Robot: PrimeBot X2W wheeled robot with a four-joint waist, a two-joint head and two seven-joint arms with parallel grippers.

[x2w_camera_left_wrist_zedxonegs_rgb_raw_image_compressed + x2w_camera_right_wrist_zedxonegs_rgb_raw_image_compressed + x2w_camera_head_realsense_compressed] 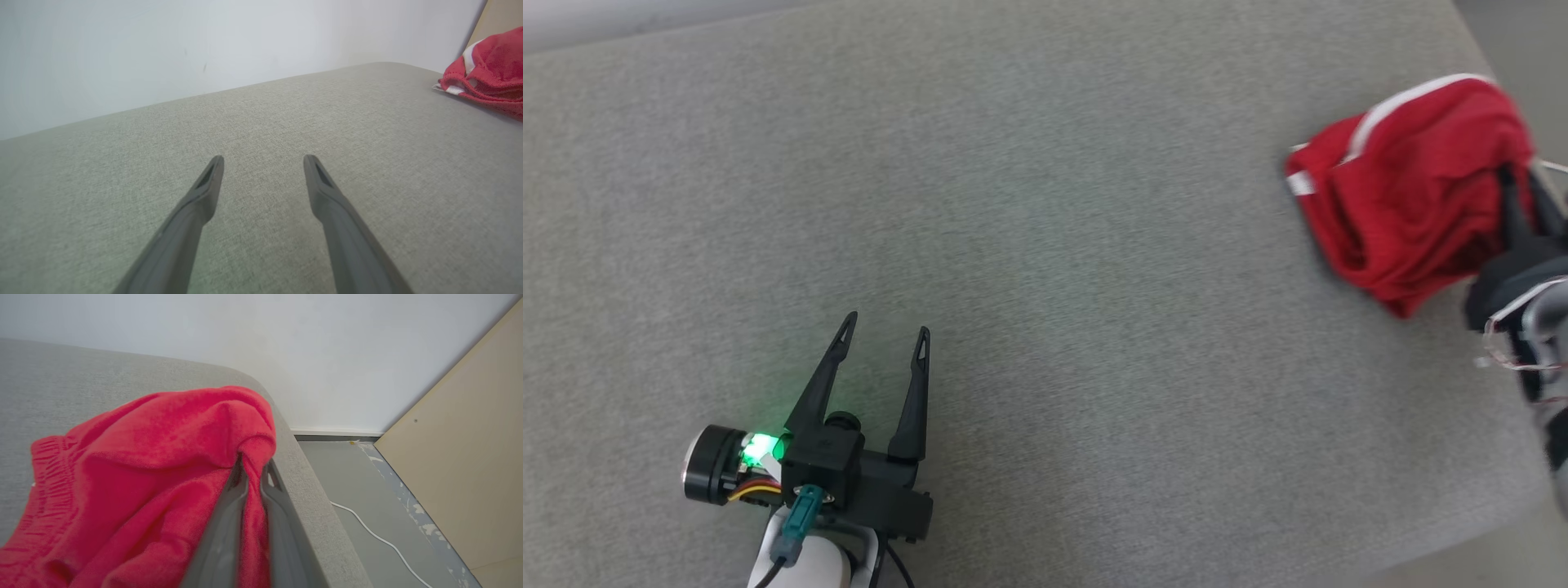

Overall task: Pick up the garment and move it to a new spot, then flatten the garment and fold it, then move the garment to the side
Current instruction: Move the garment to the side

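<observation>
The garment (1409,188) is red cloth with white stripes, bunched in a heap near the right edge of the grey cushion (1029,245). My right gripper (1521,192) is shut on a fold of the garment (155,465), red cloth pinched between its fingers (229,522) right at the cushion's edge. Far off at the lower left, my left gripper (886,327) stands open over bare cushion with nothing between its fingers (204,196). From the left wrist, the garment (488,69) lies at the far right.
The cushion's right edge (310,486) drops to a grey floor (367,486) with a white cable (380,537) on it. A beige panel (461,457) leans beyond, and a pale wall (204,45) runs behind the cushion.
</observation>
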